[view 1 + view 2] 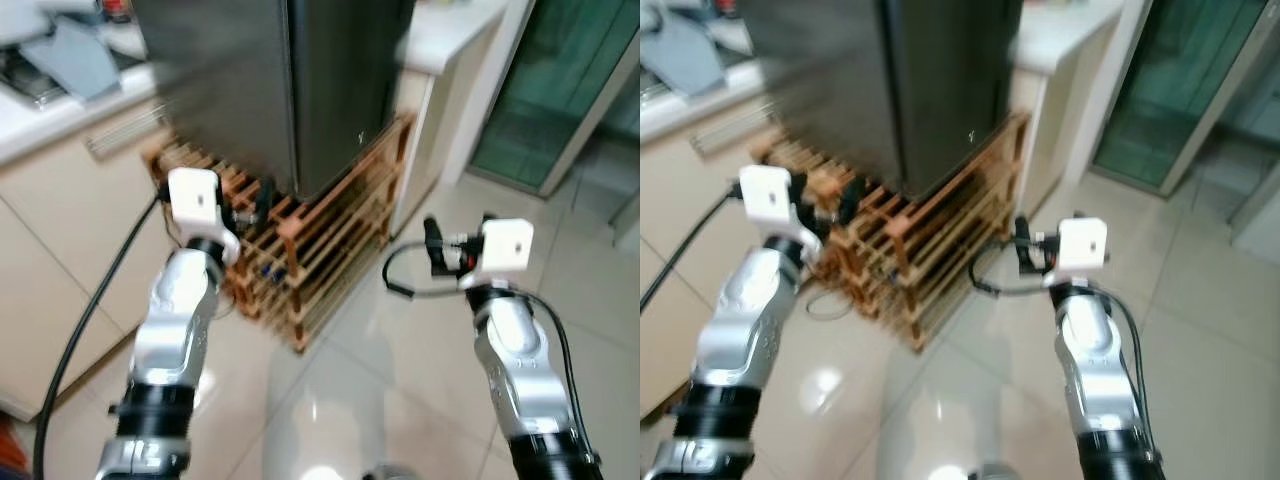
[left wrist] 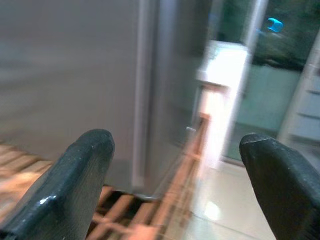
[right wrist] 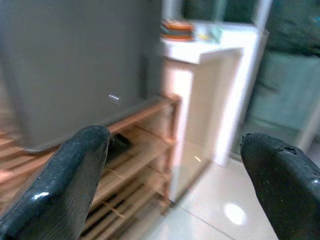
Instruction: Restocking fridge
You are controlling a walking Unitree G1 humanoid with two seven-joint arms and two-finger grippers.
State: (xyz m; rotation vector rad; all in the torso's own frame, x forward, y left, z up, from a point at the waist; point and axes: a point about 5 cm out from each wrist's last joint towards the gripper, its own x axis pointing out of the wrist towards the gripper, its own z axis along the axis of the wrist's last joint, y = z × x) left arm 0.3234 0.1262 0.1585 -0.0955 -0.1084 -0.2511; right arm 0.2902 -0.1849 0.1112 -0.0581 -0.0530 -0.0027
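Blurred; no readable writing on fridge [image 1: 300, 90], just a small pale mark low on its side. Fridge on wooden rack [image 1: 320, 250], glossy tile floor [image 1: 400, 400]. Left gripper [image 2: 175, 185] and right gripper [image 3: 175, 185] spread wide, empty, before fridge.

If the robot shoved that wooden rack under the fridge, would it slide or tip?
Probably neither: the fridge stands on the rack, so it looks weighted down. The thin slats might flex or crack. The glossy floor could let it creep.
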